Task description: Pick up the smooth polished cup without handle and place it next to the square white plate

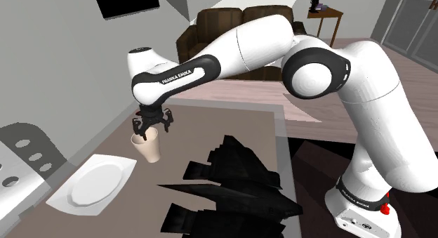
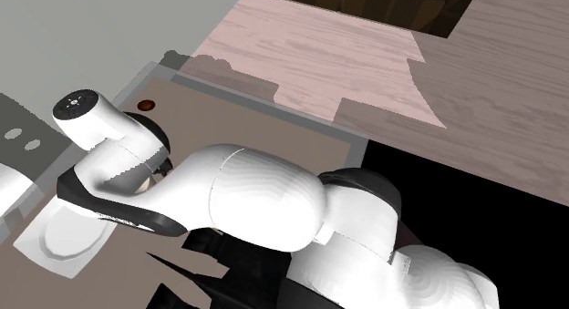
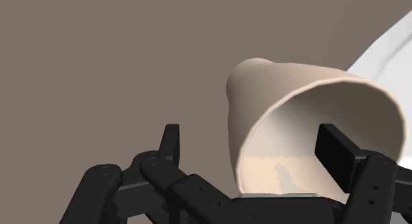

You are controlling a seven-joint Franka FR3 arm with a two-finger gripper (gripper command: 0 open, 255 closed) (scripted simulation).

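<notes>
A beige handleless cup [image 1: 149, 149] stands mouth up on the brown table [image 1: 231, 124], close beside the square white plate [image 1: 95, 182]. My black gripper [image 1: 151, 126] hangs directly over the cup's rim. In the wrist view the gripper [image 3: 254, 150] is open. One finger [image 3: 170, 142] stands outside the cup [image 3: 290, 97], clear of its wall. The other finger [image 3: 337, 153] is inside the mouth. The plate's edge [image 3: 396, 51] shows just beyond the cup. In the second exterior view the arm covers the cup, with the plate [image 2: 56, 239] at its left.
A jagged black object [image 1: 231, 184] lies on the table near the stand. A white surface with holes [image 1: 21, 156] borders the table at the shoulder view's left. A small reddish disc [image 2: 145, 105] sits near the table's far corner. A brown sofa [image 1: 231, 26] stands behind.
</notes>
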